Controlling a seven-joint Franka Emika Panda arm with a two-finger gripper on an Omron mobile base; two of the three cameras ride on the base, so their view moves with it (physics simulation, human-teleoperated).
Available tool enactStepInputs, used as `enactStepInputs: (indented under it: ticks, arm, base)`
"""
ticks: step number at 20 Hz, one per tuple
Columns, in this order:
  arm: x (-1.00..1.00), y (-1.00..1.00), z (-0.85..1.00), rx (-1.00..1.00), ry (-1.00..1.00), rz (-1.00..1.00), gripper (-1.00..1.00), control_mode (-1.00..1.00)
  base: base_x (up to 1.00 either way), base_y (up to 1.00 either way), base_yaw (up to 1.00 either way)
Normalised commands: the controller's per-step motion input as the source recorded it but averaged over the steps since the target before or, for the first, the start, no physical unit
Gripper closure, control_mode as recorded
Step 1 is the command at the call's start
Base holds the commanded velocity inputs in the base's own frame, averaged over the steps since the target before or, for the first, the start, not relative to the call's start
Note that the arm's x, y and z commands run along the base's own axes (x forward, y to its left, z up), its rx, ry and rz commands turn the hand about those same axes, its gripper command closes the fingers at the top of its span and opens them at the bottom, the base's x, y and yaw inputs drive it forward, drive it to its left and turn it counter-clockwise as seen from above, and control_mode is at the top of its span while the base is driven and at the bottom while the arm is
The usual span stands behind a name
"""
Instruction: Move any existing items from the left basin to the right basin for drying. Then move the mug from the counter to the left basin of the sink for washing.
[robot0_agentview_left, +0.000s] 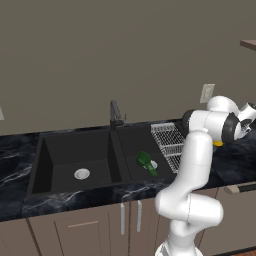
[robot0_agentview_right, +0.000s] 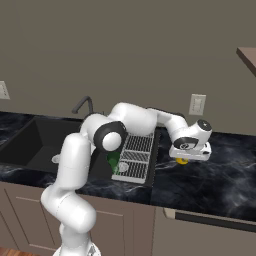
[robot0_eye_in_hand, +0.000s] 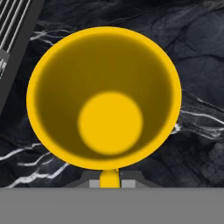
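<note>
Left base view: green bottle (robot0_agentview_left: 146, 162) lying in right basin (robot0_agentview_left: 137, 145) at frame centre, by the drain; left basin (robot0_agentview_left: 75, 155) left of centre; wire rack (robot0_agentview_left: 167, 140) right of the bottle; yellow mug (robot0_agentview_left: 218, 143) barely visible behind the arm, right edge.

Right base view: tool (robot0_agentview_right: 186, 155) right of centre, low over the counter (robot0_agentview_right: 220, 175), directly above the mug (robot0_agentview_right: 182, 161); bottle (robot0_agentview_right: 113, 160) partly hidden behind the arm.

Hand view: mug (robot0_eye_in_hand: 104, 98) seen from above, upright on the counter (robot0_eye_in_hand: 197, 52), frame centre. Tool's grip state: cannot tell.
</note>
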Motion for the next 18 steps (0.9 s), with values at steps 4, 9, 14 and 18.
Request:
enactStepInputs:
  ticks: [4,9,14,18]
  arm:
    - [0.0,0.0,0.0,0.0,0.0,0.0,1.0,-1.0]
    - [-0.01,0.06,0.05,0.0,0.0,0.0,1.0,-1.0]
    - [-0.12,0.14,0.29,0.0,-0.01,0.0,1.0,-1.0]
    - [-0.18,0.11,0.42,0.0,0.0,0.0,1.0,-1.0]
  base:
    - [0.0,0.0,0.0]
    - [0.0,0.0,0.0]
    - [0.0,0.0,0.0]
    - [0.0,0.0,0.0]
